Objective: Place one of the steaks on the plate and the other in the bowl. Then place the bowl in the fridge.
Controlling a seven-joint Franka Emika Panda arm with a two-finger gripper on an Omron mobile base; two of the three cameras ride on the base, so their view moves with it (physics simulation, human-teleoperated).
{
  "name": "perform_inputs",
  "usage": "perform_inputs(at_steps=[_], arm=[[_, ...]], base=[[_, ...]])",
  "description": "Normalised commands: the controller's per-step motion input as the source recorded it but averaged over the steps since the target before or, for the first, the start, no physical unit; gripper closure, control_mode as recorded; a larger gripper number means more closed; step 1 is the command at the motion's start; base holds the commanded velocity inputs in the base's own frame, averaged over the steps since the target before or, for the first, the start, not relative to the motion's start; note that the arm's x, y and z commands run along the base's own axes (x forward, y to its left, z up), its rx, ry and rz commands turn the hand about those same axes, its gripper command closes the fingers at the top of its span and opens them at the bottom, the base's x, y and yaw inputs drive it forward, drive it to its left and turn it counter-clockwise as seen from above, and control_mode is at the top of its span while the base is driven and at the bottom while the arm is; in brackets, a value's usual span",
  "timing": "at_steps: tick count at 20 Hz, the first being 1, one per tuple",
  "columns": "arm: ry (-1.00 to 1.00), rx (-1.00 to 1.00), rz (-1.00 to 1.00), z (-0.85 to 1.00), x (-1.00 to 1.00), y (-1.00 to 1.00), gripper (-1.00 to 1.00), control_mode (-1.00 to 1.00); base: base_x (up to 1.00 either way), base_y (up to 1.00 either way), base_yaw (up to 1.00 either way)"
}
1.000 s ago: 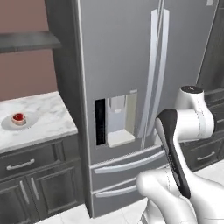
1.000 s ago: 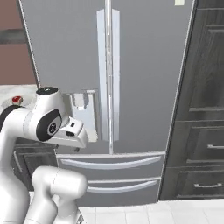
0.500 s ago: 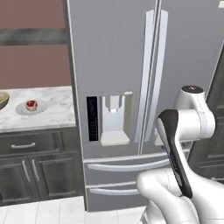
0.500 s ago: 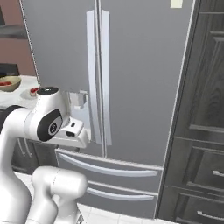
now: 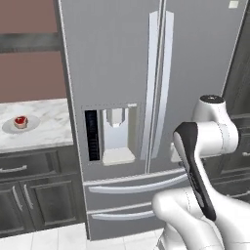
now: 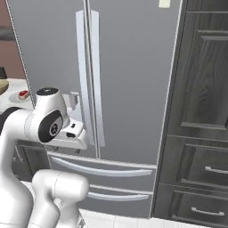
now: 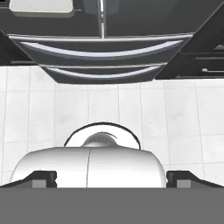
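Note:
The fridge stands straight ahead with both doors shut; it is also in the right base view, and its bottom drawers cross the top of the hand view. One steak lies on the plate on the marble counter at far left. The same steak shows at the left edge of the right base view, with the bowl's rim just beyond it. My gripper points down at the tiled floor, open, with its fingertips wide apart and nothing between them.
Dark cabinets with drawers flank the fridge on the right. Dark base cabinets sit under the marble counter on the left. White floor tiles lie in front of the fridge.
The whole picture has shifted: the base has moved, so the fridge and the counter are now a little further left. The arm's pose and open gripper look unchanged.

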Motion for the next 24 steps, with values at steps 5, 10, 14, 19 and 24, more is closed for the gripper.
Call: perform_inputs(at_steps=[5, 10, 14, 19, 24], arm=[[0.0, 0.0, 0.0, 0.0, 0.0, 0.0, -1.0, 1.0], [0.0, 0.0, 0.0, 0.0, 0.0, 0.0, -1.0, 1.0], [0.0, 0.0, 0.0, 0.0, 0.0, 0.0, -1.0, -1.0], [0.0, 0.0, 0.05, 0.0, 0.09, -0.16, -1.0, -1.0], [-0.25, 0.05, 0.18, 0.0, 0.5, -0.47, -1.0, -1.0]], base=[[0.0, 0.18, -0.19], [0.0, 0.48, -0.12], [0.0, 0.24, -0.05], [0.0, 0.0, 0.0], [0.0, 0.0, 0.0]])
